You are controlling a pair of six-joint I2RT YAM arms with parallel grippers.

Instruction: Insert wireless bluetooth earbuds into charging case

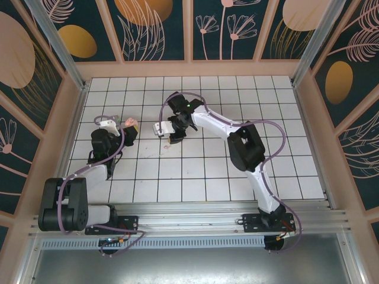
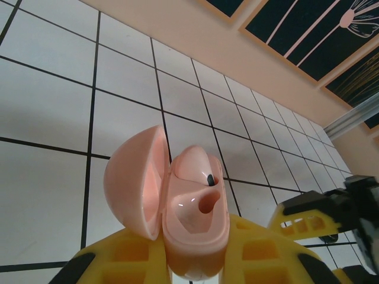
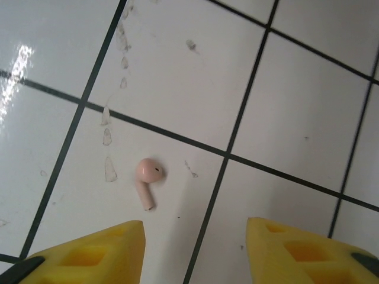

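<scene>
From above, the left pincer [image 1: 127,129] is clamping tight on the pink charging case [image 1: 131,123] and holding it over the white tiled tabletop [image 1: 237,94]. The right pincer [image 1: 174,135] is hanging low over the tiles, near the charging case and to its right.

Through the left wrist camera, the charging case is standing open between the yellow fingers [image 2: 118,260]. Its lid [image 2: 133,183] is hanging out to the left of the case body. A seated earbud [image 2: 195,167], pale pink with a dark spot, is resting in the upper socket of the charging case. The lower socket [image 2: 204,204] is showing as a bare hollow.

Through the right wrist camera, the right pincer's jaws are standing apart and gripping nothing. A loose earbud [image 3: 146,180], also pale pink, is lying flat on a white tile just beyond the yellow fingertips [image 3: 95,254], with its short stem pointing back toward them.
</scene>
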